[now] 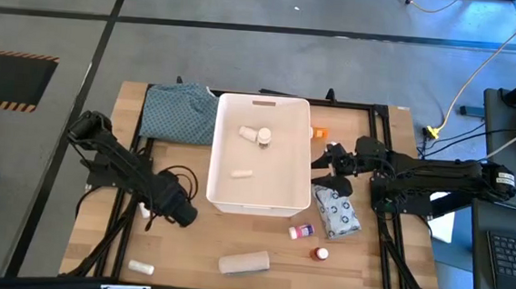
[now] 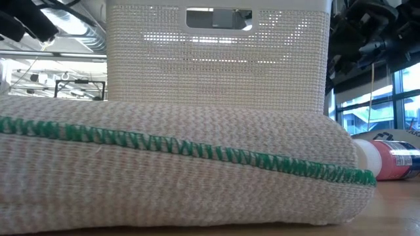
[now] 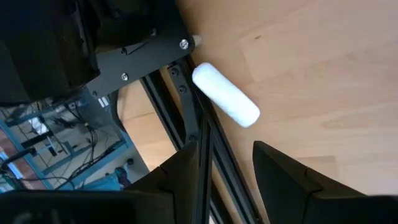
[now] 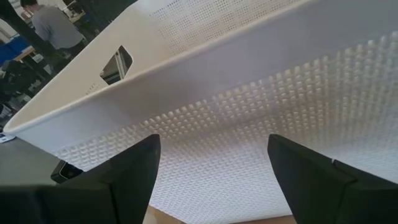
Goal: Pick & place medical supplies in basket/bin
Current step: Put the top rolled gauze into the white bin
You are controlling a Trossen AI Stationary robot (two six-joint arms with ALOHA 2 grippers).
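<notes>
Basket (image 1: 259,199) at the centre of the surface (image 1: 385,281), supplies ringed around it.

Inside the basket, a bottle (image 1: 263,137) sits toward twelve o'clock with a small roll (image 1: 241,172) below it toward six. At eleven o'clock the cloth (image 1: 180,114) lies against the basket's side. At two o'clock, a capped bottle (image 1: 319,131) sits just beside the rim. The packet (image 1: 337,214) lies at four o'clock, with two little bottles (image 1: 301,230) (image 1: 321,254) near it toward five. The big roll (image 1: 244,263) lies at six, well apart from the basket, and a small roll (image 1: 141,267) at seven by the surface edge. Left gripper (image 1: 147,211) hangs at eight o'clock, right gripper (image 1: 322,167) at three, close to the basket wall.
</notes>
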